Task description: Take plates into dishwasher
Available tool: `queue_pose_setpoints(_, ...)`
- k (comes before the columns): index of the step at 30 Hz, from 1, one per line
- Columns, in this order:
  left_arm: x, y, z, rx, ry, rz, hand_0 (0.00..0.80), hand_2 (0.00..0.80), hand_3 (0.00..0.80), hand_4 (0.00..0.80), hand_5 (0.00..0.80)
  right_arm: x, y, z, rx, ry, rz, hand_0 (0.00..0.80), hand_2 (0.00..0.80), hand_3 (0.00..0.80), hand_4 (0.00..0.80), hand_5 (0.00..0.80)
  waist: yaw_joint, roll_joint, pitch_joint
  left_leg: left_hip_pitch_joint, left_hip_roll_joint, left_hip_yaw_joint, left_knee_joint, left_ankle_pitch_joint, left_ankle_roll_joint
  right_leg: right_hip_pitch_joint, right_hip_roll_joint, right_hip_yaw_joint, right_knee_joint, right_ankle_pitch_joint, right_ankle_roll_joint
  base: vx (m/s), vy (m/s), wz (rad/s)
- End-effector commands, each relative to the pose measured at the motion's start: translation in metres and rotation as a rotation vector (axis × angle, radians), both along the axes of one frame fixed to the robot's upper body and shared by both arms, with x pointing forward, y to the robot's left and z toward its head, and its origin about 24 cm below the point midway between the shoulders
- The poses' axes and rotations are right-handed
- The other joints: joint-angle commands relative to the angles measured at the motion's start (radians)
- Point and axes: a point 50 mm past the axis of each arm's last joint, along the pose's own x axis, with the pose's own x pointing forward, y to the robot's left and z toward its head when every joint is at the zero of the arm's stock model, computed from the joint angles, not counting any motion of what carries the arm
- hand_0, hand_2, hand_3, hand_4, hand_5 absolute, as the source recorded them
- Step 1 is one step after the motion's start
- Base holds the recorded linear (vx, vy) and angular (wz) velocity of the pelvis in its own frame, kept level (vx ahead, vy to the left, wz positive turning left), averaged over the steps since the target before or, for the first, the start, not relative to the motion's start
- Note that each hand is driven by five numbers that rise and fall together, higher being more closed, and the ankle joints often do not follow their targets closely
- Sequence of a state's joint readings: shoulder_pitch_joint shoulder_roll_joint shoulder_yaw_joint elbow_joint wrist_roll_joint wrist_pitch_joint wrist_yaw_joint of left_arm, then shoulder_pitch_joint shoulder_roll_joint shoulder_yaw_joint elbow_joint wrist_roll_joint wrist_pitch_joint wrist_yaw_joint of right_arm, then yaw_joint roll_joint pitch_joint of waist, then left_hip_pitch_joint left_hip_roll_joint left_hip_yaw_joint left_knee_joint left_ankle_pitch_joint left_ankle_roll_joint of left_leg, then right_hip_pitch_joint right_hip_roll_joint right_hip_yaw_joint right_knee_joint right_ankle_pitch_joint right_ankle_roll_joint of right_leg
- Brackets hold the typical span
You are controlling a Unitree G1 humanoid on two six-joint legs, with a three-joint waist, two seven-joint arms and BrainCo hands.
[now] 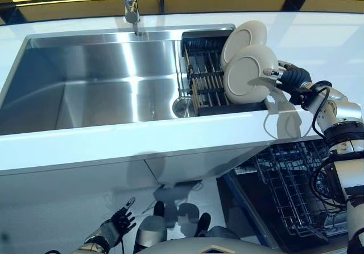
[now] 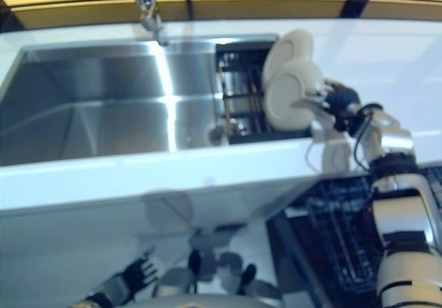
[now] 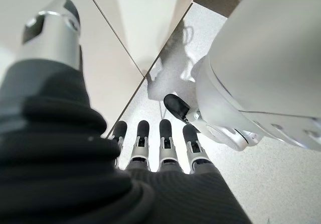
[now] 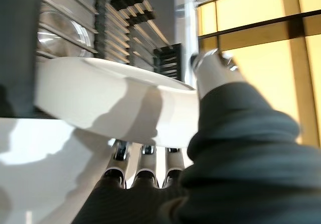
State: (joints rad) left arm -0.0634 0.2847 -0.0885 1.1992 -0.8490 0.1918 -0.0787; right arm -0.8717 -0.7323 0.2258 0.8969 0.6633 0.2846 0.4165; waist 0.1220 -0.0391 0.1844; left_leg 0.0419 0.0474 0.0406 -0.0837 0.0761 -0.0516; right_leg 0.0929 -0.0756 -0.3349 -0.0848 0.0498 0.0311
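Note:
Two cream plates stand on edge in a black dish rack at the right end of the sink. My right hand is at the right rim of the front plate, with its thumb across the plate's face and its fingers behind. In the right wrist view the plate's rim lies between thumb and fingers. The back plate leans just behind it, untouched. My left hand hangs low at the lower left, open and empty. The open dishwasher's wire rack is below the counter at the lower right.
The steel sink basin fills the left and middle, with a faucet at the back and a round strainer beside the rack. A white counter front edge runs between the sink and the dishwasher.

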Motion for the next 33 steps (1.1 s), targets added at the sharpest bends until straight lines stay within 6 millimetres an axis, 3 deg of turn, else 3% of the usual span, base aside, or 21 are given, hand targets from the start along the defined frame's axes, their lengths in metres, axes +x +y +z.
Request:
queue_pose_setpoints(1, 0.01, -0.004, 0.001, 0.007, 0.025, -0.039, 0.0, 0.0, 0.0, 0.0, 0.0, 0.008, 0.009, 0.007, -0.072, 0.012, 0.027, 0.8, 0.8, 0.8, 0.8, 0.8, 0.015, 0.0, -0.032, -0.021, 0.05, 0.019, -0.004, -0.004, -0.043, 0.0, -0.082, 0.026, 0.003, 0.022, 0.081, 0.0, 0.0, 0.0)
queue_pose_setpoints(16, 0.016, -0.006, 0.002, 0.014, 0.037, -0.015, 0.0, 0.0, 0.0, 0.0, 0.0, 0.013, 0.005, 0.024, -0.239, -0.032, -0.034, 0.8, 0.8, 0.8, 0.8, 0.8, 0.012, -0.002, -0.043, -0.008, 0.051, 0.018, -0.004, -0.008, -0.045, 0.01, -0.081, 0.03, 0.0, 0.021, 0.083, 0.002, 0.001, 0.01)
queue_pose_setpoints(27, 0.007, -0.004, 0.0, -0.003, 0.054, -0.016, 0.0, 0.0, 0.0, 0.0, 0.0, 0.015, 0.037, 0.047, -0.044, -0.208, 0.066, 0.8, 0.8, 0.8, 0.8, 0.8, -0.007, -0.006, -0.067, 0.011, 0.049, 0.031, -0.004, -0.018, -0.046, 0.022, -0.078, 0.04, -0.002, 0.016, 0.084, 0.005, 0.021, -0.01)
queue_pose_setpoints(33, -0.002, -0.001, -0.002, -0.014, 0.063, -0.014, 0.0, 0.0, 0.0, 0.0, 0.0, 0.012, 0.045, 0.06, 0.038, -0.281, 0.086, 0.8, 0.8, 0.8, 0.8, 0.8, -0.016, -0.014, -0.087, 0.026, 0.051, 0.046, -0.004, -0.026, -0.047, 0.03, -0.077, 0.047, -0.002, 0.012, 0.087, 0.01, 0.057, -0.06)
